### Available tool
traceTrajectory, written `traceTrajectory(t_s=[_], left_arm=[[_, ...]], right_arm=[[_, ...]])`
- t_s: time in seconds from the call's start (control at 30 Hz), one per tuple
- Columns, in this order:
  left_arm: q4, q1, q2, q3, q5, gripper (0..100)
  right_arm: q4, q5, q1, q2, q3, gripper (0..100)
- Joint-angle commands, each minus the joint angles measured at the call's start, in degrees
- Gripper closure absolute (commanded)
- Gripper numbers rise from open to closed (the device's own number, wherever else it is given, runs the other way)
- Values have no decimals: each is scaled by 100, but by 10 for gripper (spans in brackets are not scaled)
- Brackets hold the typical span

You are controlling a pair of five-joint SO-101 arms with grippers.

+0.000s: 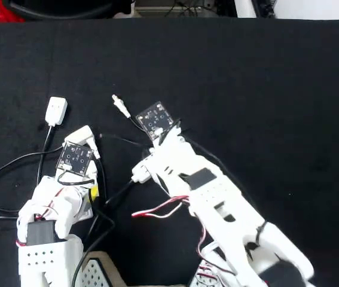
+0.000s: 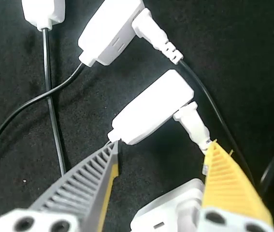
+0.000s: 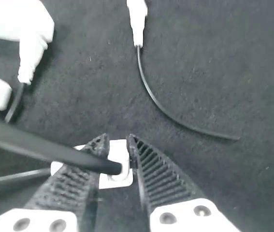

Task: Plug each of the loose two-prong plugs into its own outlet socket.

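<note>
My left gripper (image 2: 161,145) is open, with its grey finger (image 2: 91,179) and yellow finger (image 2: 223,179) on either side of the near end of a white cord block (image 2: 151,108). The grey tip touches the block's corner. A second white cord block (image 2: 110,31) (image 1: 85,133) lies just beyond, and a third on a black cable lies farther off. My right gripper (image 3: 117,140) has its black fingers close together on a small white piece (image 3: 116,166), which a black cable partly covers. A slim white plug (image 3: 137,19) (image 1: 120,106) lies ahead of it. No prongs show.
Black cables (image 1: 43,158) loop over the black cloth (image 1: 247,89) around the left arm (image 1: 49,221). The right arm (image 1: 217,197) lies diagonally from the lower right. Open cloth stretches across the far and right side of the table.
</note>
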Motion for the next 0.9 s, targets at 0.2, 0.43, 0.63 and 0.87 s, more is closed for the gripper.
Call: traceTrajectory(t_s=[0.2, 0.43, 0.63, 0.87], left_arm=[[62, 4, -9, 40, -378, 727], [62, 4, -9, 48, -396, 727], [70, 4, -9, 48, -396, 727], [70, 242, -9, 48, -387, 724]], right_arm=[[141, 53, 44, 470, -400, 986], [158, 53, 44, 1059, -418, 986], [607, 484, 35, 1446, -699, 986], [949, 624, 35, 1402, -945, 927]])
